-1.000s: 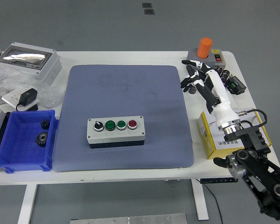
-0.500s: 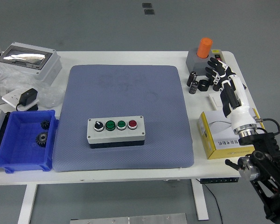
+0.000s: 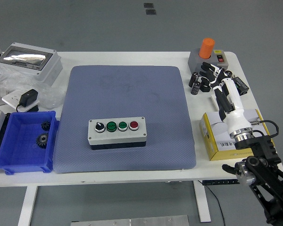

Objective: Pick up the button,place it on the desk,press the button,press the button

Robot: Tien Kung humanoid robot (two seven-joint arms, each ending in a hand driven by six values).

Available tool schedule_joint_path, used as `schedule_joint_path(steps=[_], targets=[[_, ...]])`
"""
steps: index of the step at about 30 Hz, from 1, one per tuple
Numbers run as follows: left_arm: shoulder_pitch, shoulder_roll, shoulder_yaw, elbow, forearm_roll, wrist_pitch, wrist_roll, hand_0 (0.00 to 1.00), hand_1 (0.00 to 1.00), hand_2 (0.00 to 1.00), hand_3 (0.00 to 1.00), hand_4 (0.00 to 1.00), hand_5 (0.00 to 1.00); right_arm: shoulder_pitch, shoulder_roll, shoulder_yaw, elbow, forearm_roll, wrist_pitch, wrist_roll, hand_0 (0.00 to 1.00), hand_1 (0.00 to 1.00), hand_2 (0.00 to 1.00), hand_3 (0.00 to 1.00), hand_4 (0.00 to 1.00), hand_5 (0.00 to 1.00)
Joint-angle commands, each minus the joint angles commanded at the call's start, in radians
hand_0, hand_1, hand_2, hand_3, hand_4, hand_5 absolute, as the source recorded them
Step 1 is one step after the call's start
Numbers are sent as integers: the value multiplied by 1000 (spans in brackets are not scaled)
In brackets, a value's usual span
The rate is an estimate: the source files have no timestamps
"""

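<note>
We see our right robot hand (image 3: 211, 77) with fingers spread, holding nothing, near the orange button (image 3: 207, 48); the button box (image 3: 117, 133) sits on the blue mat (image 3: 127, 84).

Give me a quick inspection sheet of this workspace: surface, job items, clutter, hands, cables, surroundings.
Surface: white table with blue-grey mat.
Job's things: button box on the mat, four controls on top.
Clutter: blue bin holding gears; yellow box; grey enclosure; orange-capped unit.
Hands: right hand open, at the table's far right; left not in view.
Cables: black adapter; cable below the table's right edge.
Surroundings: grey floor, nobody seen.
</note>
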Motion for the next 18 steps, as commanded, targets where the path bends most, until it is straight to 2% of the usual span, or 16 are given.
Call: schedule_joint_path(steps=[7, 12, 18], targets=[[7, 0, 23, -6, -35, 5, 17, 677, 663, 619, 743, 890, 728, 3, 6, -30, 12, -59, -20, -16, 894, 852, 852, 822, 949, 804], [12, -1, 45, -26, -71, 15, 61, 677, 661, 624, 745, 875, 714, 5, 7, -48, 9, -61, -22, -17, 912, 867, 868, 841, 954, 802], [16, -5, 59, -35, -92, 20, 83, 678, 661, 623, 747, 869, 706, 3, 7, -50, 3, -56, -24, -13, 918, 875, 878, 854, 957, 802]])
